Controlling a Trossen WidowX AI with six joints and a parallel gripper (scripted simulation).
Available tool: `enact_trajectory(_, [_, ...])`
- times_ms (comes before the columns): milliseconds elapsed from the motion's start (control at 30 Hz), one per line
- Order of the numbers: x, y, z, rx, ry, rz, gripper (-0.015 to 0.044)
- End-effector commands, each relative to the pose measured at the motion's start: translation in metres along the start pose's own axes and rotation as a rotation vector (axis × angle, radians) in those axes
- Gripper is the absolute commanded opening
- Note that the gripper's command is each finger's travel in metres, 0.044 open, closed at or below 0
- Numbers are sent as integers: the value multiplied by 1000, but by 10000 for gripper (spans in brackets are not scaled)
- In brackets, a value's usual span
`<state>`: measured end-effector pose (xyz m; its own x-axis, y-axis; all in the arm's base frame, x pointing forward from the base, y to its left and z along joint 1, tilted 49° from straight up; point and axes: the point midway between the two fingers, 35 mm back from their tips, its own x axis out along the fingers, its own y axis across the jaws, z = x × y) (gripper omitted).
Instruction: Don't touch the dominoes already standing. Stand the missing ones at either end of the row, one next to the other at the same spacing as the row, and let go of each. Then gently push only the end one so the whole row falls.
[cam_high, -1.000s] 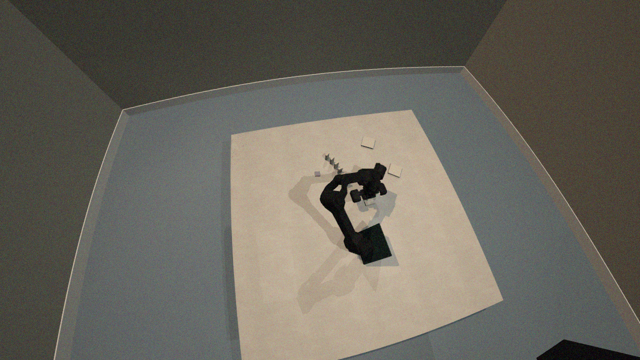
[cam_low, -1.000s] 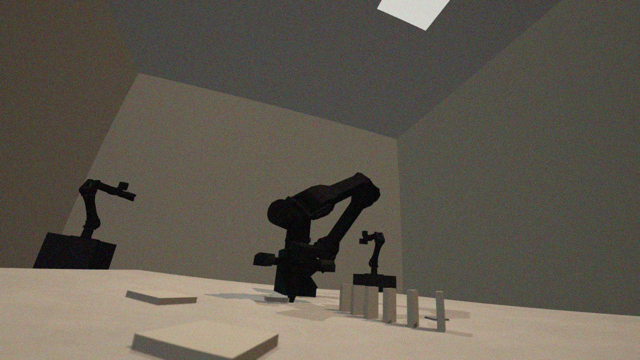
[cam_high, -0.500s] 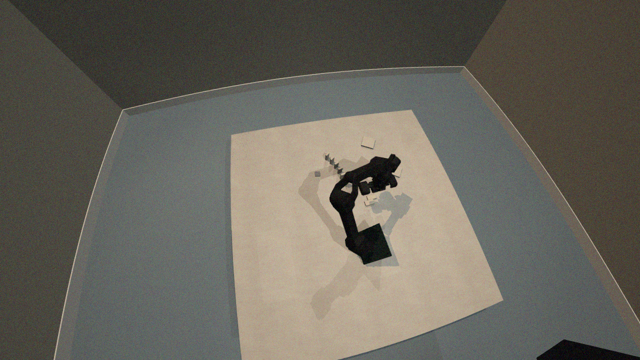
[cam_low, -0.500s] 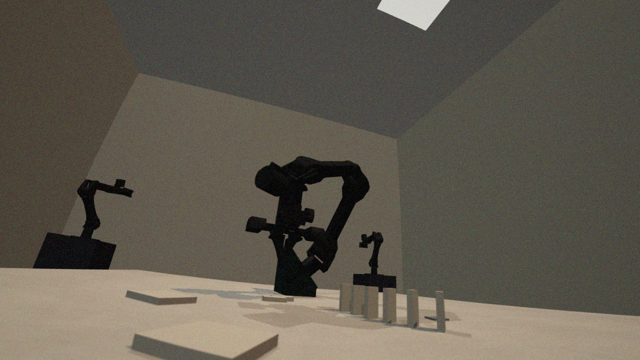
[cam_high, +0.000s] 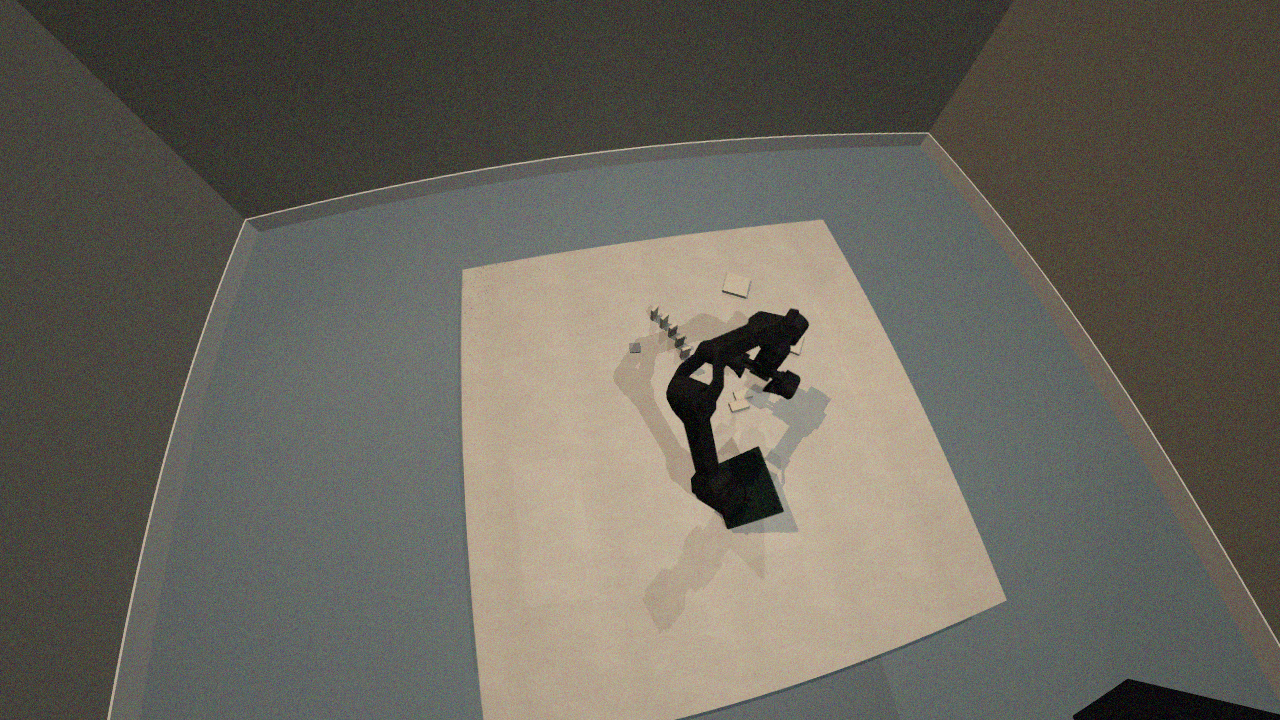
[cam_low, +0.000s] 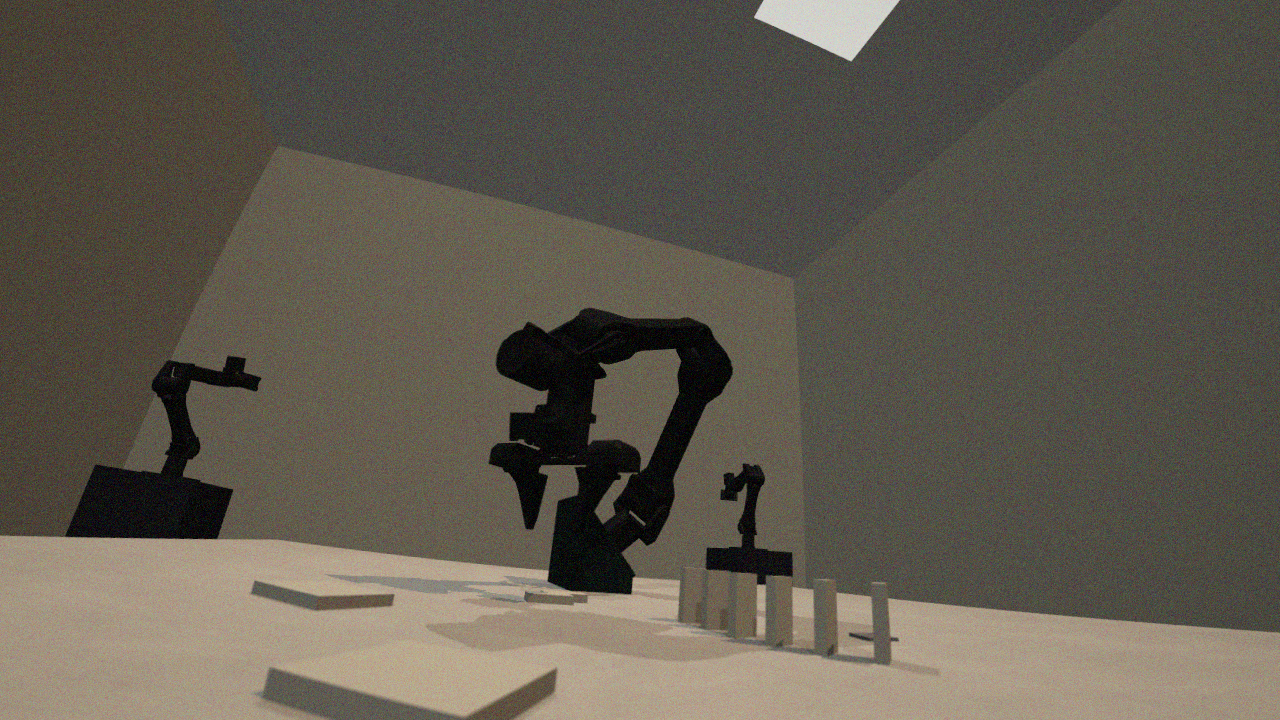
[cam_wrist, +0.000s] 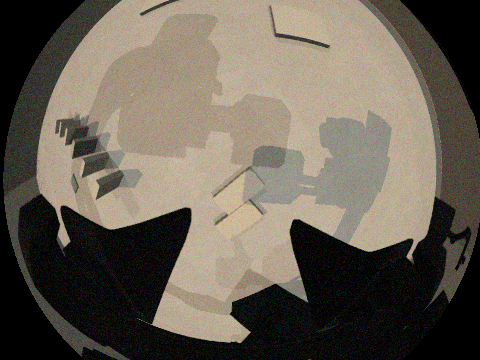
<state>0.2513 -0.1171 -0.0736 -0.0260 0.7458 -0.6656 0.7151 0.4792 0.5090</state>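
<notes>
Dominoes (cam_low: 741, 605) (cam_high: 672, 331) (cam_wrist: 85, 146): six upright | tabletop (cam_high: 572, 555) (cam_low: 134, 644) (cam_wrist: 350, 75): pale | walls (cam_high: 501, 80) (cam_low: 501, 268): dim | gripper (cam_low: 559, 514) (cam_wrist: 242, 222): jaws apart

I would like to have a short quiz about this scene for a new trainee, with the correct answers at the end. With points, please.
1. How many dominoes (cam_high: 672, 331) (cam_low: 778, 610) (cam_wrist: 85, 146) stand upright in the exterior view?
2. True or false: the hand (cam_high: 759, 374) (cam_low: 559, 519) (cam_wrist: 242, 222) is shut on a domino.
3. In the wrist view, where is the standing row compared with the two small flat pieces (cam_high: 738, 405) (cam_low: 550, 598) (cam_wrist: 240, 220)?
A) To the left
B) To the right
C) Directly below

Key: 1. Six; 2. False; 3. A
</notes>
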Motion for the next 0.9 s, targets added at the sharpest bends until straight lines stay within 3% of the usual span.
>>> enact_trajectory(0, [-4,-9,7,598,-9,-1,420])
enact_trajectory(100, [-4,-11,9,740,-9,0,440])
enact_trajectory(500, [-2,-11,9,740,-9,0,440])
enact_trajectory(733, [56,-12,8,740,-8,1,440])
enact_trajectory(867, [62,-11,9,740,-7,1,440])
